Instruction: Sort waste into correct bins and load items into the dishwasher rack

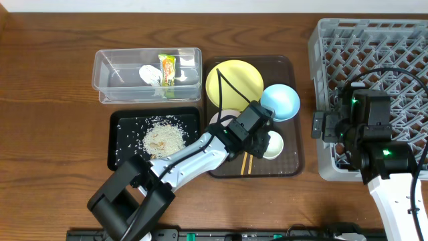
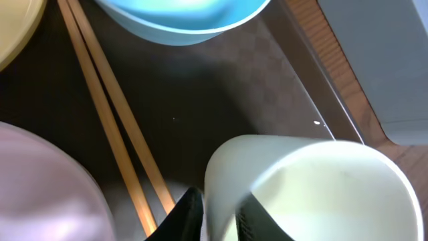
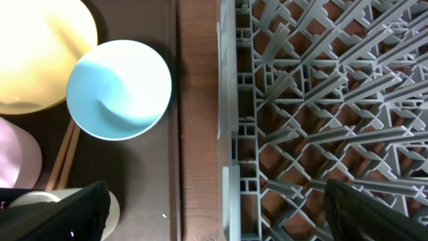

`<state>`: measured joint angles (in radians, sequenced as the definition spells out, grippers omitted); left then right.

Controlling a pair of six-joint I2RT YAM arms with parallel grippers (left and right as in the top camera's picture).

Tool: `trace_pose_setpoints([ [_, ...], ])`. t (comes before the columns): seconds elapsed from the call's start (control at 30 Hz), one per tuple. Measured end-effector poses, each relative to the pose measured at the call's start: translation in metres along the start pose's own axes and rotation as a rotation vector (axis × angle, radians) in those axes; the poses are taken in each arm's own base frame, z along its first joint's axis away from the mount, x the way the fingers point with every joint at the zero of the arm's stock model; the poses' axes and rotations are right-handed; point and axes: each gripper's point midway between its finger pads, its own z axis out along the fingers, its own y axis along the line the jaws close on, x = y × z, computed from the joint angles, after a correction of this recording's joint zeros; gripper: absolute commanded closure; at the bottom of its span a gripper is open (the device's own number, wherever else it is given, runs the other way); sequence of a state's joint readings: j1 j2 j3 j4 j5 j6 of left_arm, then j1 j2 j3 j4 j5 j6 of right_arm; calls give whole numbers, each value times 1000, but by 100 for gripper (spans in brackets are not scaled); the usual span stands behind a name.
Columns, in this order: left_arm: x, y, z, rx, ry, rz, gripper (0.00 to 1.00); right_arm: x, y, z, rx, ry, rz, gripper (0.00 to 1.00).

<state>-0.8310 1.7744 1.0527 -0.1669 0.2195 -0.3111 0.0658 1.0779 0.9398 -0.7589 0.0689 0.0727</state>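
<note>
White cup (image 2: 314,187) rim sits clamped between the left gripper (image 2: 221,213) jaws.

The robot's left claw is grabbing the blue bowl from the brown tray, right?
Not quite. The left claw is grabbing the small white cup from the brown tray, not the blue bowl. One finger is outside the cup's wall and one inside, while the bowl sits untouched farther along the tray. The left wrist view shows it.
</note>
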Motion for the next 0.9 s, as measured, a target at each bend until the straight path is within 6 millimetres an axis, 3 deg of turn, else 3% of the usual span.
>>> trace_pose_setpoints([
  [0.13,-6,1,-7,28,-11,-15,80,0,0,0,0,0,0,1],
  [0.17,-10,1,-12,40,-21,-25,87,-1,0,0,0,-2,0,1],
  [0.2,-17,3,-19,57,-38,-49,94,-2,0,0,-1,-8,1,1],
  [0.4,-64,41,-72,144,-173,-204,94,-21,1,-1,-6,-83,8,1],
  [0.5,-73,64,-85,184,-192,-279,90,-22,2,-1,-7,-89,13,1],
  [0.57,-74,69,-89,215,-190,-299,77,-21,1,-1,-7,-86,14,1],
  [0.77,-67,44,-85,275,-153,-252,75,-17,1,-1,-5,-68,20,1],
  [0.9,-50,23,-72,225,-106,-173,73,-17,1,-1,-5,-67,20,1],
])
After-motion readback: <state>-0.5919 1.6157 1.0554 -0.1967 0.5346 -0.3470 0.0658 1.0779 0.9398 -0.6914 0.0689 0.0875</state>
